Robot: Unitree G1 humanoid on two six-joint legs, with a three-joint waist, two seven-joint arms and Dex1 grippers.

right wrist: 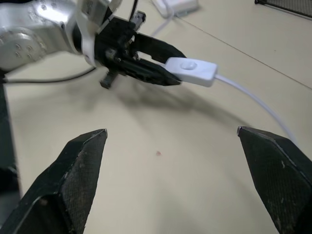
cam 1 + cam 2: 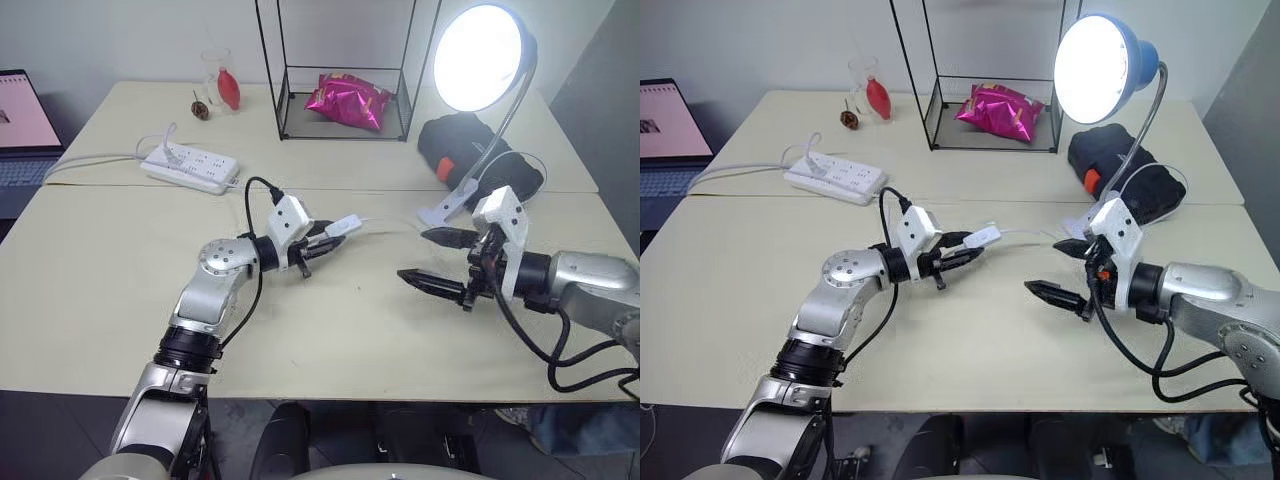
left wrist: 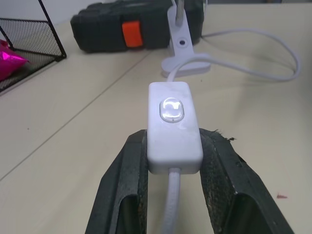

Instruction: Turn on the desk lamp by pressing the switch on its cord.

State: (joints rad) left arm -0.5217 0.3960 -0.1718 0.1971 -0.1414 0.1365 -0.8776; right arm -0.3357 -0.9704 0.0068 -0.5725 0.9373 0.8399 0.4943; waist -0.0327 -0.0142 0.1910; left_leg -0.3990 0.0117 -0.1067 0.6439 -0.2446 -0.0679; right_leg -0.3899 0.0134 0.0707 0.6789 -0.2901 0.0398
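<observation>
Left wrist view: switch (image 3: 174,127) lengthwise between left claw (image 3: 175,168) fingers, toward lamp base.

A laptop (image 2: 20,125) sits cut off at the desk's far left edge, its screen too small to read; the lamp's (image 2: 480,55) glare hides its bulb.

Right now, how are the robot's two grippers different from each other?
The left gripper is shut on the switch, holding it up off the table; the right gripper is open and holds nothing. The left gripper's fingers press against the switch's sides, while the right gripper's fingers stand far apart. Both have two black fingers and point toward each other over the table.
</observation>
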